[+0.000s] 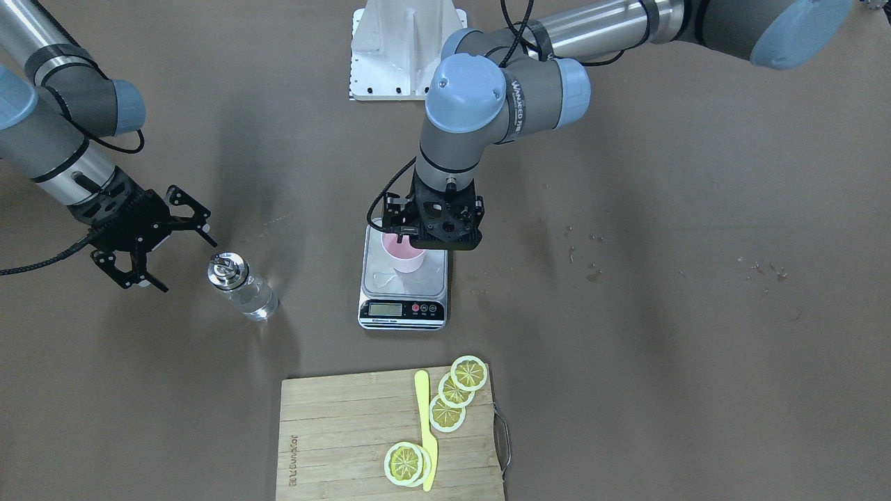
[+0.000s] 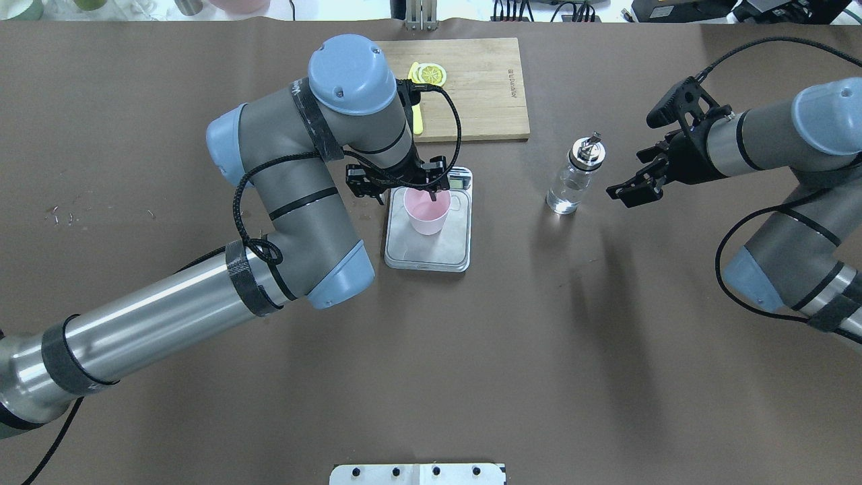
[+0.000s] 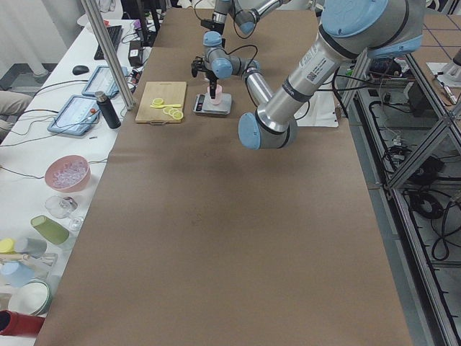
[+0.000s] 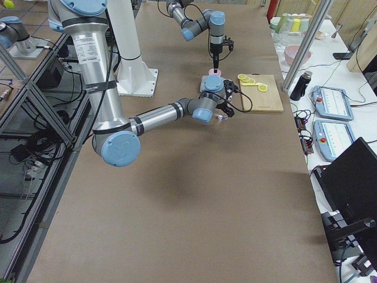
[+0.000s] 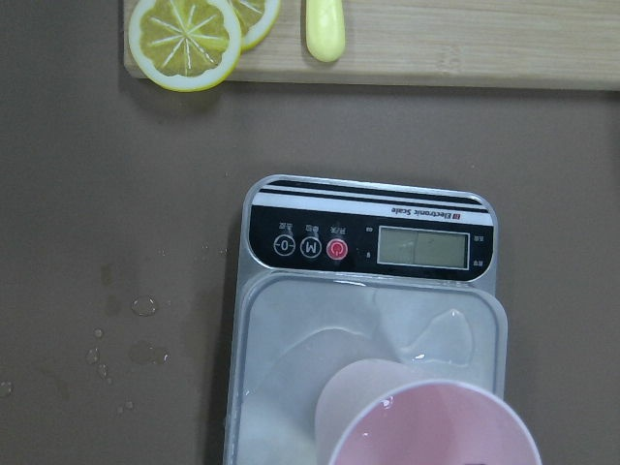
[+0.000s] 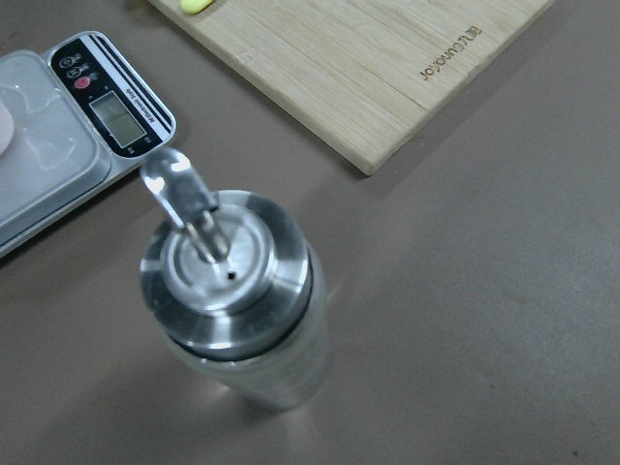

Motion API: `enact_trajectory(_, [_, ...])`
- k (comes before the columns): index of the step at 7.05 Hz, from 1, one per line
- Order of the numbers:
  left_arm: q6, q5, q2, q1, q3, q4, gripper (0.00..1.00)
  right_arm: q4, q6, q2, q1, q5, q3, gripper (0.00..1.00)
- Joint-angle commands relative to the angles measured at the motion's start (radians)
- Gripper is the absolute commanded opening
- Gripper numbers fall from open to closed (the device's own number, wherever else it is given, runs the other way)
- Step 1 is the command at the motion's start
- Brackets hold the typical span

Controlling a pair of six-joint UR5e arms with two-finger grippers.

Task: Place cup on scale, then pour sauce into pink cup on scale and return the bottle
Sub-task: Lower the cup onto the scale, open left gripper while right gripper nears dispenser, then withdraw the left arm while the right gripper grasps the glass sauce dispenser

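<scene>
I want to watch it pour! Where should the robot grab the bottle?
Likely grip the bottle around its glass body, below the silver cap, coming in sideways. It stands upright, the open right gripper is beside it, and the spout looks too thin.

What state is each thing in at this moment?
scale: display shows no readable digits, platform looks wet
cup: upright on the scale's platform
bottle: upright, capped, ungrasped
left tool: at the cup's rim, opening
right tool: open, beside the bottle, not touching
</scene>
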Motion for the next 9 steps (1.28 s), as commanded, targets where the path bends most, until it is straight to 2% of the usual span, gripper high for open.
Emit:
enact_trajectory(1, [0.001, -0.002, 0.006, -0.015, -0.036, 0.004, 0.94, 0.064, 0.004, -0.025, -0.026, -0.036, -0.015, 1.00])
enact_trajectory(3, [0.028, -0.014, 0.087, -0.068, -0.137, 0.007, 0.97, 0.064, 0.006, -0.025, -0.047, -0.064, -0.017, 1.00])
enact_trajectory(4, [0.111, -0.046, 0.134, -0.110, -0.176, 0.014, 0.97, 0.075, 0.015, -0.025, -0.062, -0.094, -0.017, 1.00])
enact_trajectory(5, [0.169, -0.085, 0.184, -0.168, -0.204, 0.012, 0.97, 0.145, 0.051, -0.021, -0.096, -0.122, -0.041, 1.00])
enact_trajectory(6, [0.230, -0.110, 0.225, -0.211, -0.222, 0.012, 0.97, 0.184, 0.061, -0.013, -0.110, -0.130, -0.076, 1.00])
enact_trajectory(9, [0.358, -0.117, 0.302, -0.297, -0.245, 0.014, 0.97, 0.189, 0.067, -0.005, -0.121, -0.136, -0.076, 1.00])
